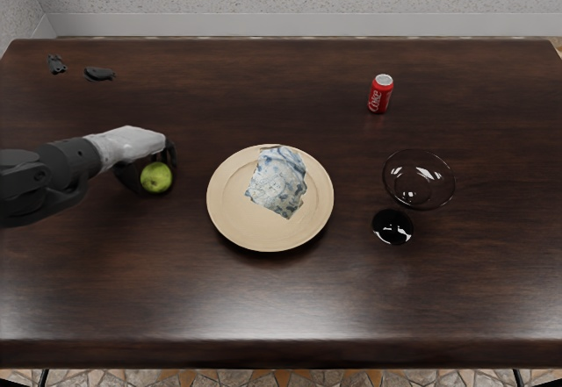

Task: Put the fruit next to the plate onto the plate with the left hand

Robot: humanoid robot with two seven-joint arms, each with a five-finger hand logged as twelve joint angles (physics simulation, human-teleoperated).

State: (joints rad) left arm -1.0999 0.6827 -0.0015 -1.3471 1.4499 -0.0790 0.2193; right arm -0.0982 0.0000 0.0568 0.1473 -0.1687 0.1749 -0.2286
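A small green apple point(156, 176) lies on the dark table just left of the beige plate point(231, 211). My left hand point(149, 169) comes in from the left edge and sits right at the apple, its dark fingers curled around the fruit's back and sides. The apple still rests on the table. On the plate lies a crumpled blue-and-white cloth-like object point(277, 182). The right arm does not show.
A red cola can point(379, 94) stands at the back right. A clear stemmed glass sits right of the plate. Two small dark items point(98, 74) lie at the far left corner.
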